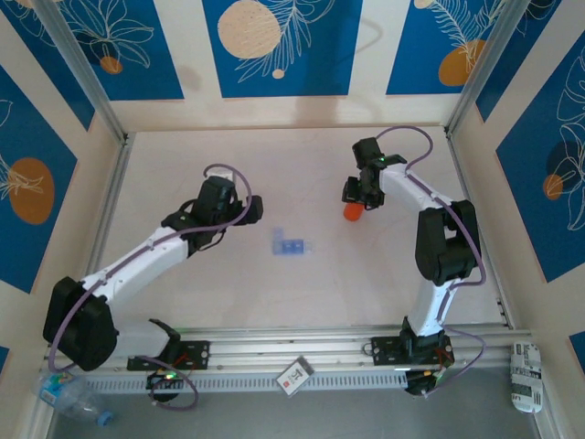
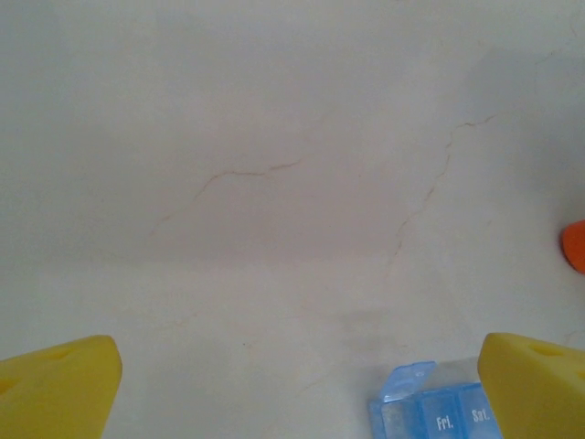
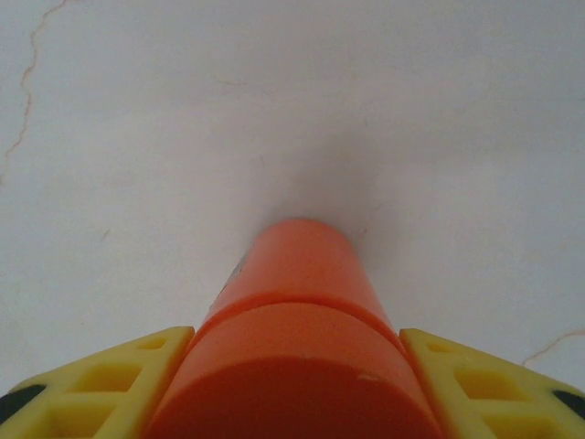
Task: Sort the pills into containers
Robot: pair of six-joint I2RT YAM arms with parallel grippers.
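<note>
The top camera hangs high above and behind the two arms. It looks down on the whole pale tabletop [image 1: 302, 174]. The left wrist camera sits low and close, looking out between the left arm's yellow jaws. The pale-blue see-through pill box [image 2: 425, 412] shows at its near right corner, and the top camera sees it mid-table. The right wrist camera is very close and looks along the round orange plastic bottle [image 3: 292, 320]. The top camera sees that bottle on the right.

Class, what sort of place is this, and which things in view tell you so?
Probably a robot lab test cell: a left arm and right arm on a rail by a pale table, blue printed panels around it, a pill organiser and orange bottle set out.
</note>
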